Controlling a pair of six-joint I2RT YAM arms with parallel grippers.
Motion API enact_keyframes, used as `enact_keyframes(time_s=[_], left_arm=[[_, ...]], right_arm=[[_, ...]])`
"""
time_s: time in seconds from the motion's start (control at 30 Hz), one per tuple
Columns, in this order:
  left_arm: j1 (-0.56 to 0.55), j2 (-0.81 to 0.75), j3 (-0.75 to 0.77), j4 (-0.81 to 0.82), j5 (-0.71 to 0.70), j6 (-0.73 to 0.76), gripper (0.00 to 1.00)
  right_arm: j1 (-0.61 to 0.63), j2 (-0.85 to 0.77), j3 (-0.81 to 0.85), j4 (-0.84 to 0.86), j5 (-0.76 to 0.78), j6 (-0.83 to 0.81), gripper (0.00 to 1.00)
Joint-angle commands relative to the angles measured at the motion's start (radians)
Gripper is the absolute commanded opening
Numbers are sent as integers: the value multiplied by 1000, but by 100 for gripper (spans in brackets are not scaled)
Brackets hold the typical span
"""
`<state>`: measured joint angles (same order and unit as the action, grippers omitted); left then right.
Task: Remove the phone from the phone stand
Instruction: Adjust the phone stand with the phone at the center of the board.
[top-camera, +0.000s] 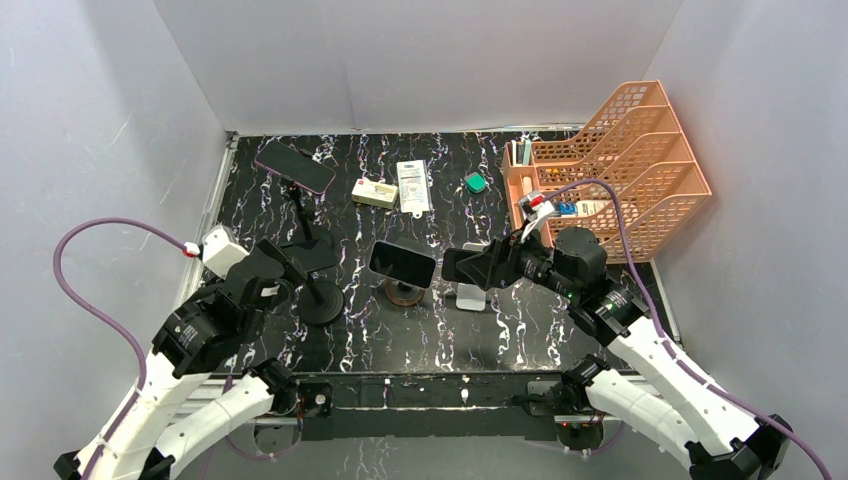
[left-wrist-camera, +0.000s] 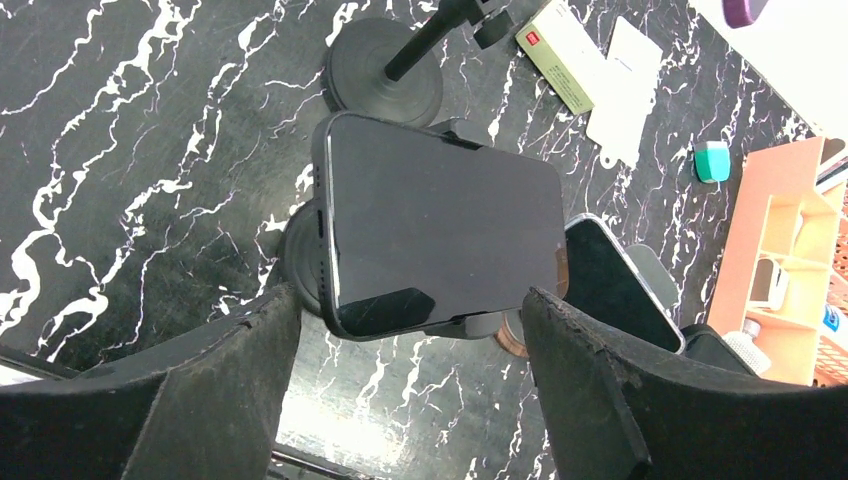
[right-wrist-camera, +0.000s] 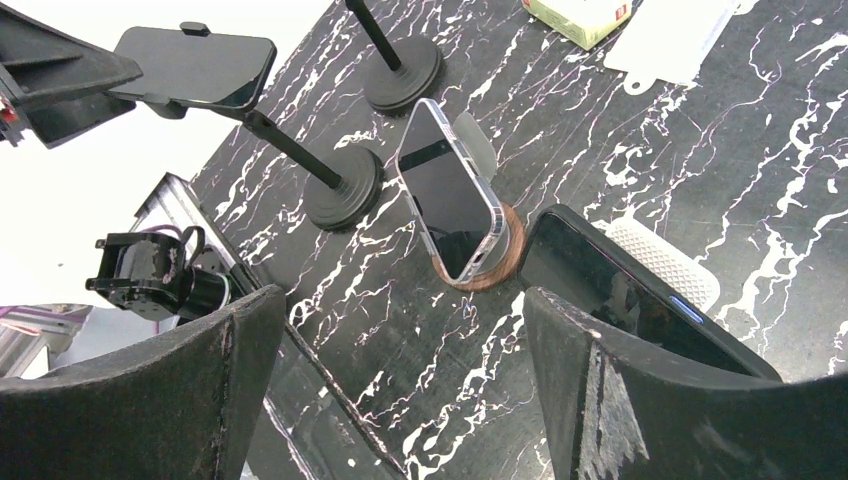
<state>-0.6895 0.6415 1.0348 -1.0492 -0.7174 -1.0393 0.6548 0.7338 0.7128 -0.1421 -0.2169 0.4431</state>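
Note:
Several phones sit on stands. In the left wrist view a black phone (left-wrist-camera: 440, 225) is clamped on a black pole stand, just ahead of my open left gripper (left-wrist-camera: 410, 390); nothing is between its fingers. In the top view this gripper (top-camera: 275, 265) is left of the stand's round base (top-camera: 322, 300). A clear-cased phone (top-camera: 402, 263) leans on a round wooden stand (top-camera: 404, 292); it also shows in the right wrist view (right-wrist-camera: 450, 190). A dark phone (right-wrist-camera: 640, 300) on a white stand (right-wrist-camera: 665, 265) lies beside the right finger of my open, empty right gripper (right-wrist-camera: 400, 390).
Another phone (top-camera: 294, 165) sits on a tall black stand (top-camera: 310, 250) at the back left. A small box (top-camera: 375, 193), a white packet (top-camera: 413, 186) and a green object (top-camera: 475, 182) lie at the back. An orange file rack (top-camera: 620, 160) stands at the right.

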Motion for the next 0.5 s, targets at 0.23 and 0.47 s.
enact_keyframes(time_s=[0.23,0.47], left_arm=[[-2,-12,-43,54,-69,-58,70],[-2,-13,-39,75,-122,-58,59]], right_arm=[[2,-26,19,36,-20,6,96],[2,-31,14,34,-13,3,96]])
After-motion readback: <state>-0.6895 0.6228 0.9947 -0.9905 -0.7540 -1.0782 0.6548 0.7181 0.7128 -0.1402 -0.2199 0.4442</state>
